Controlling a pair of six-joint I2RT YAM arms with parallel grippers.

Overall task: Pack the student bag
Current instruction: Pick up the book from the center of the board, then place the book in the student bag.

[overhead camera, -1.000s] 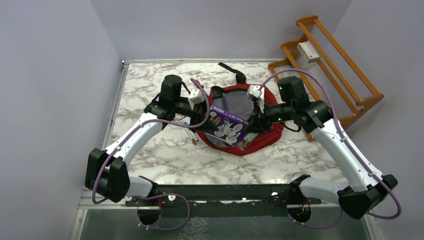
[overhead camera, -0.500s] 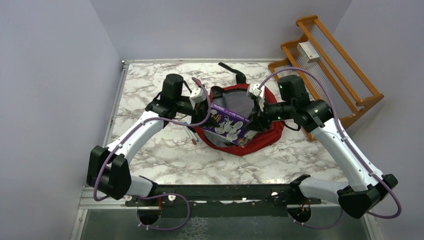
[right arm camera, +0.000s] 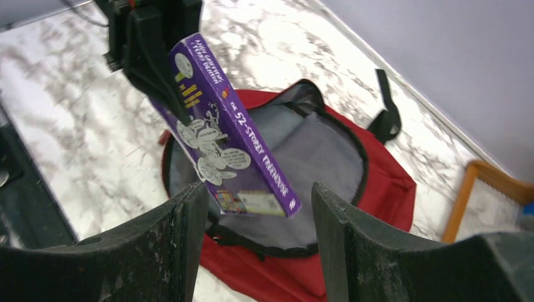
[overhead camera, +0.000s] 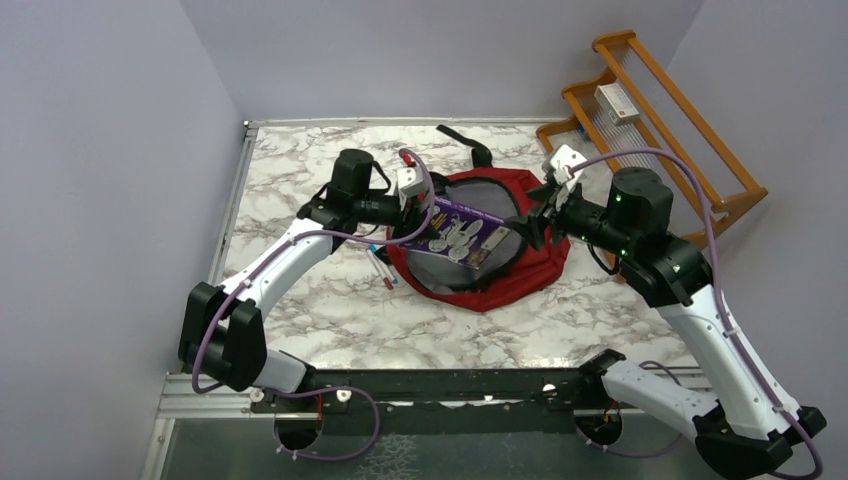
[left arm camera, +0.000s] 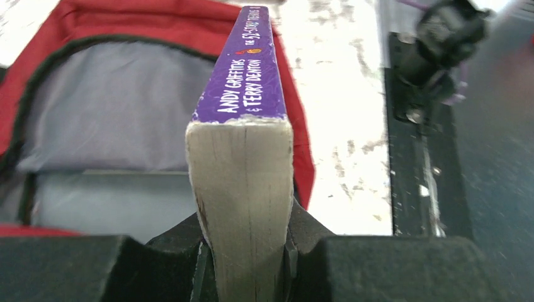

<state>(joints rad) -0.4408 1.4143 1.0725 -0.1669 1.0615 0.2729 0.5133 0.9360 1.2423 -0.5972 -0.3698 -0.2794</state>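
Observation:
The student bag (overhead camera: 540,268) lies on the marble table, red, its main compartment unzipped wide and the grey lining (left arm camera: 107,113) showing. A purple paperback book (overhead camera: 455,232) hangs tilted over that opening. My left gripper (overhead camera: 414,214) is shut on the book's left end; in the left wrist view the page edge (left arm camera: 242,182) sits clamped between the jaws (left arm camera: 245,258). My right gripper (overhead camera: 536,224) stands open just right of the book, touching nothing. The right wrist view shows the book (right arm camera: 227,138) and bag (right arm camera: 378,189) beyond its spread fingers (right arm camera: 255,251).
A wooden rack (overhead camera: 690,150) leans at the right back corner with a small white box (overhead camera: 617,103) on it. Pens (overhead camera: 379,266) lie on the table left of the bag. A black strap (overhead camera: 466,142) trails behind the bag. Walls close in left and behind.
My right gripper has opened, let go of the book and drawn back to the right. The left gripper has closed on the book, now carrying it alone, shifted slightly back.

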